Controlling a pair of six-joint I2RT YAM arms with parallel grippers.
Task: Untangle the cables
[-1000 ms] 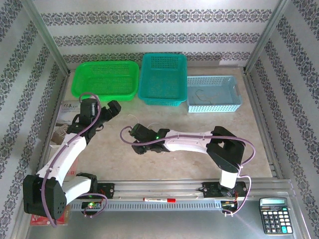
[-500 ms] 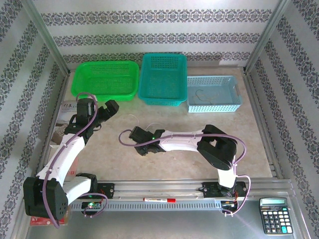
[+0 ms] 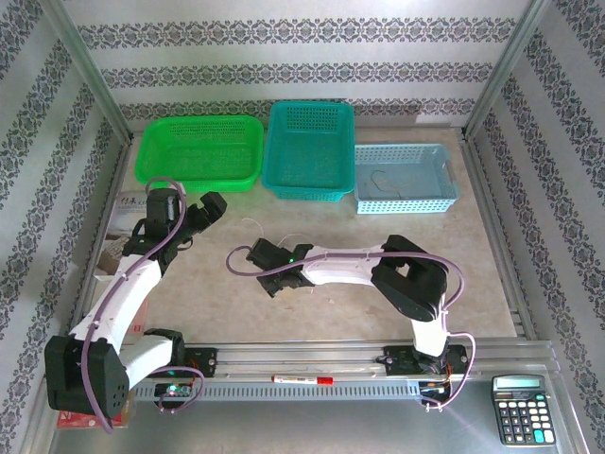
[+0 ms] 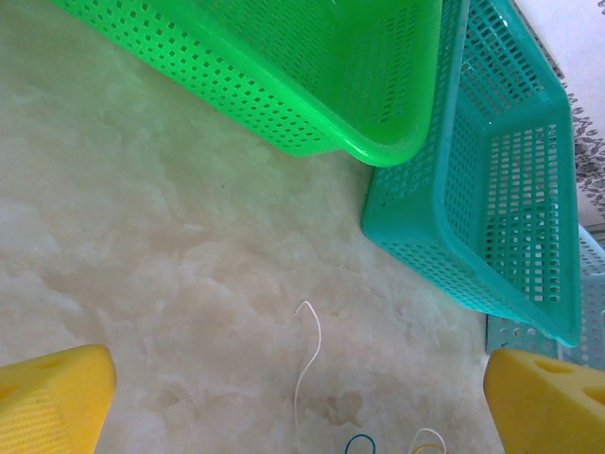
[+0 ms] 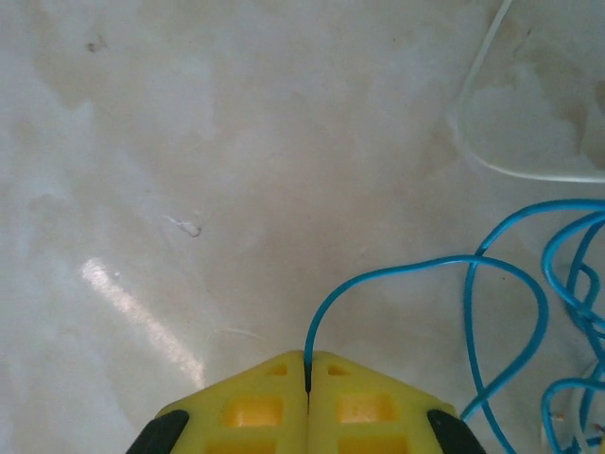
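The cables lie loose on the pale table between my two grippers. In the top view, thin whitish strands (image 3: 253, 224) show just beyond the right wrist. My right gripper (image 5: 307, 359) is shut on the end of a blue cable (image 5: 406, 272); that cable arcs away to the right into several blue loops (image 5: 567, 284). A whitish cable (image 5: 473, 142) curves at the upper right. My left gripper (image 4: 295, 369) hangs open above the table, its yellow fingertips (image 4: 52, 397) wide apart. A whitish cable (image 4: 307, 364) runs between them, with a blue loop (image 4: 359, 443) and a cream loop (image 4: 427, 437) at the bottom edge.
Along the back stand a green basket (image 3: 200, 151), a teal basket (image 3: 310, 149) and a light blue basket (image 3: 405, 178) with a thin wire in it. A box (image 3: 128, 210) sits left of the left arm. A calculator (image 3: 521, 409) lies at the near right.
The right arm's elbow has folded leftward and its gripper has drawn slightly toward the near edge. The left gripper has barely moved.
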